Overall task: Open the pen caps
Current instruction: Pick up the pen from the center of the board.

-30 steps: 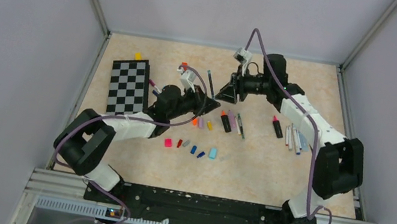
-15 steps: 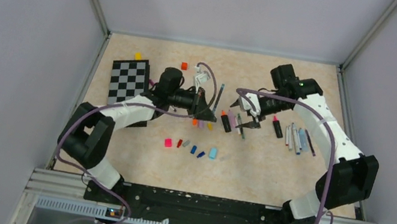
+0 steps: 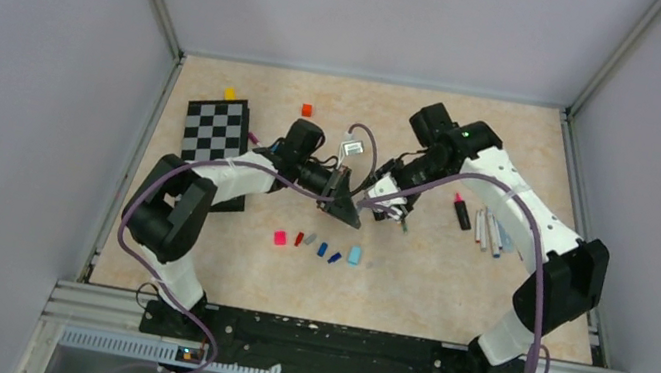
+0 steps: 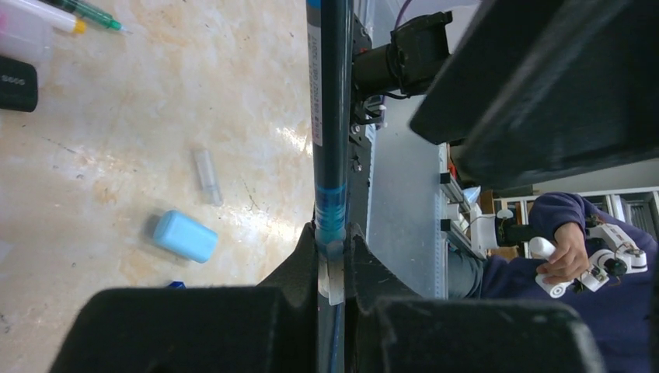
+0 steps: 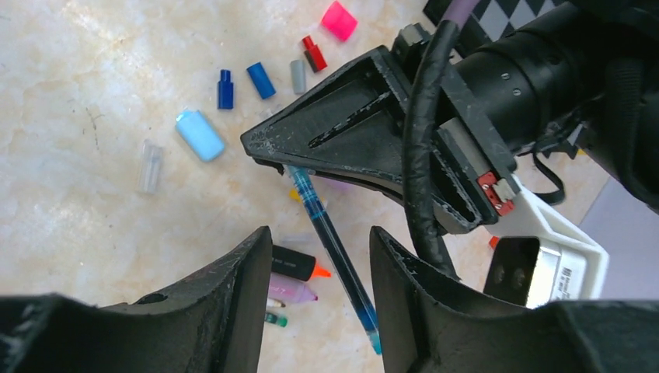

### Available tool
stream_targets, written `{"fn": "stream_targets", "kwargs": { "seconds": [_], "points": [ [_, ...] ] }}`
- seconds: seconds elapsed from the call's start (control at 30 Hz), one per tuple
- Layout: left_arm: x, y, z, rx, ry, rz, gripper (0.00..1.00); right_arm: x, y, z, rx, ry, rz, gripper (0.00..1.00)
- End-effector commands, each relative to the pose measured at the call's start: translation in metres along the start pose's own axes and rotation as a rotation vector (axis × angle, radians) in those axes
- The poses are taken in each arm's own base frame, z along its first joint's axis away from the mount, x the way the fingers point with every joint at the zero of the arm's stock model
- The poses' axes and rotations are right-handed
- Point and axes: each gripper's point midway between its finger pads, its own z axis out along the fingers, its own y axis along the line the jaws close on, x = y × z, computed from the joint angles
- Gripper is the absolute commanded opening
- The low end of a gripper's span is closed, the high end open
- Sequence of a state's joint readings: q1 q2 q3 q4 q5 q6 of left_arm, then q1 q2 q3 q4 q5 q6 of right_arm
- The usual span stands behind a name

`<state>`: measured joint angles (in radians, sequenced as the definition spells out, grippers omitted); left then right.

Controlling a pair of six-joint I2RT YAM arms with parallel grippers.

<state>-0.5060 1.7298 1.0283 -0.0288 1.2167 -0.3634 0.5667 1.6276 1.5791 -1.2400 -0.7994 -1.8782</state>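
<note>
1. Step in hand, as judged: uncapping one dark pen [image 5: 343,280], held up between the two grippers, right of the checkerboard [image 3: 216,140] and well apart from it.
2. Left gripper [image 4: 332,252] pinched almost fully closed on one end of that pen. Blue band and a clear plastic piece just at the jaws; possibly the cap, not certain.
3. Right gripper [image 5: 317,242] about half spread, fingers either side of the free stretch of barrel. Nothing held, no contact visible.
4. Next, most likely: closing squarely on the barrel, then pulling straight along its axis, away from the left gripper. Some risk of slipping on so thin, glossy and round a barrel, or of bending it with a sideways tug.
5. Already off, in a row right of the checkerboard and nearer the arm bases: loose caps [image 3: 317,245]. Stubby smooth plastic cylinders in pink, red, grey and blue, plus a fatter light blue cap [image 5: 200,134] and a see-through clear cap [image 5: 149,165].
6. Farther right of the checkerboard: spare pens [image 3: 491,232] side by side; capped or not, too small to tell.
7. Table [image 3: 450,298]: hard, glossy, marbled beige; easy rolling for round things.
</note>
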Motion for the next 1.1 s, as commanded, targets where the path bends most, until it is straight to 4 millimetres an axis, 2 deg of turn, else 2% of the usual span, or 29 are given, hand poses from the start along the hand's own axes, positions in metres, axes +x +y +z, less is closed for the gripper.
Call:
{"fn": "stream_targets", "kwargs": {
  "seconds": [0.0, 0.23, 0.4, 0.47, 0.5, 0.53, 0.57, 0.63, 0.8, 0.97, 1.07],
  "points": [
    [-0.005, -0.017, 0.002, 0.069, 0.02, 0.067, 0.0, 0.012, -0.011, 0.004, -0.016, 0.095, -0.078, 0.47],
    [-0.002, -0.022, 0.007, 0.097, 0.043, 0.072, 0.0, 0.027, -0.007, 0.024, -0.079, 0.198, -0.112, 0.38],
    [-0.002, -0.023, 0.007, 0.095, 0.041, 0.077, 0.0, 0.041, 0.005, 0.031, -0.132, 0.27, -0.125, 0.26],
    [-0.002, -0.023, 0.006, 0.094, 0.04, 0.08, 0.01, 0.043, 0.008, 0.03, -0.138, 0.284, -0.125, 0.2],
    [-0.002, -0.023, 0.006, 0.093, 0.041, 0.077, 0.01, 0.044, 0.01, 0.03, -0.14, 0.289, -0.125, 0.15],
    [-0.002, -0.023, 0.006, 0.091, 0.04, 0.078, 0.02, 0.044, 0.01, 0.029, -0.139, 0.293, -0.124, 0.05],
    [-0.003, -0.023, 0.006, 0.084, 0.036, 0.081, 0.04, 0.044, 0.011, 0.028, -0.134, 0.298, -0.122, 0.0],
    [-0.007, -0.022, 0.005, 0.051, 0.022, 0.093, 0.18, 0.044, 0.012, 0.026, -0.122, 0.306, -0.102, 0.0],
    [-0.023, -0.024, -0.006, -0.041, -0.06, 0.154, 0.47, 0.045, 0.013, 0.019, -0.039, 0.338, 0.036, 0.0],
    [-0.046, -0.03, -0.031, -0.126, -0.251, 0.265, 0.67, 0.048, 0.025, 0.01, 0.059, 0.313, 0.247, 0.0],
    [-0.061, -0.041, -0.048, -0.175, -0.42, 0.351, 0.83, 0.047, 0.033, 0.004, 0.119, 0.236, 0.359, 0.0]
  ]
}}
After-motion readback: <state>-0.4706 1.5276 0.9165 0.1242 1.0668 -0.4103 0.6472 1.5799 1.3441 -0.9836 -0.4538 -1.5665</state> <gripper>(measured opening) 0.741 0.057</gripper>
